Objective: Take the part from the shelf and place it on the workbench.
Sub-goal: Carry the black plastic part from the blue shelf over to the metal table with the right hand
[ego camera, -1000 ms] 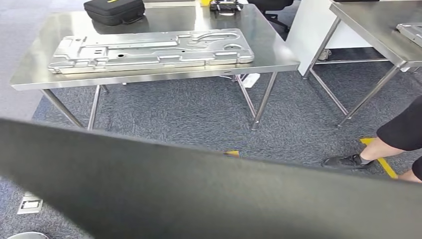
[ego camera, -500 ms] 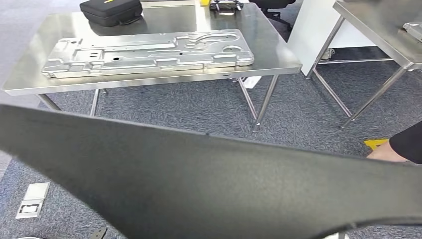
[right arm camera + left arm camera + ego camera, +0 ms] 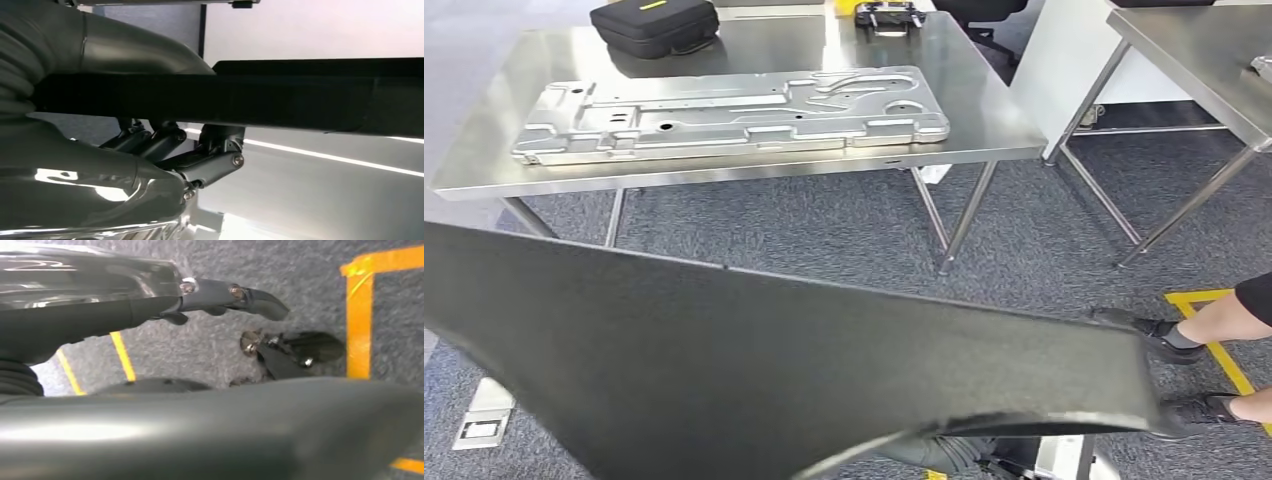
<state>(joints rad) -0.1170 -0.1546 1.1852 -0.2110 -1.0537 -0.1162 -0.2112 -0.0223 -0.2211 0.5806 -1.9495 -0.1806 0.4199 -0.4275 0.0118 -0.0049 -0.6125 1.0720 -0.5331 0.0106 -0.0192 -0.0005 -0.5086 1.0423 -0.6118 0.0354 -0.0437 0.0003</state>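
Grey carpet spreads under a steel counter, where a stamped metal panel lies along the front edge and a black case sits at the back. Nearer, the dark flat part is carried, the right hand with fingers clamped on its edge. The left hand has fingers beside it; I cannot tell their grip.

One dark flat panel spans the near foreground, and two steel counters are present: one counter directly ahead and a second counter at the right. The first counter carries one stamped metal part along its front edge, one black case at its far left corner, and one small dark device at its far edge. Two shoes of one person stand on the floor at the right.
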